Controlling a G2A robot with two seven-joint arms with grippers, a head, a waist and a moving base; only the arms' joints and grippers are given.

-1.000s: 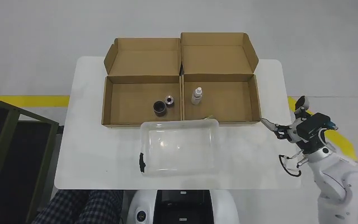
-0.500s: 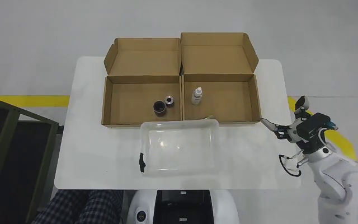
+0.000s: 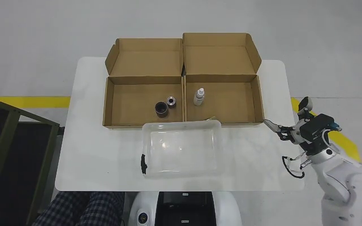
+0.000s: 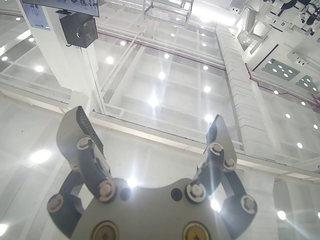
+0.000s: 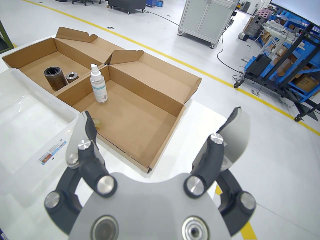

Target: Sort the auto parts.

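Cardboard: two open boxes side by side on the far half of the desk [image 3: 90,147].
- Left box [image 3: 130,104]: a dark cylinder [image 3: 162,108] and a small metal ring [image 3: 171,102] stand just beside each other near the shared wall.
- Right box [image 3: 237,101]: a spray bottle [image 3: 199,96] stands upright near that same wall. A small yellowish piece [image 5: 97,123] sits by the near wall, too small to name.
- Clear bin [image 3: 181,125]: in front of the boxes, close against their near walls.

Right jaws are spread wide and hold nothing. They sit just inside the desk's right edge, well apart from every part. Left jaws are also released and empty, aimed up at the ceiling.

Risks, as I judge them:
- Every part I can see already lies in a box, so sorting looks near done. A needless reach is the main hazard.
- A reach from the right must clear the right box's raised wall. A low path would shove the box and tip the bottle, which is tall with a narrow foot.
- The cylinder could roll if knocked over.
- The bin's clear walls are hard to read, so a jaw could clip the rim.
- The yellowish piece is tucked against the wall, which leaves little room for a jaw.
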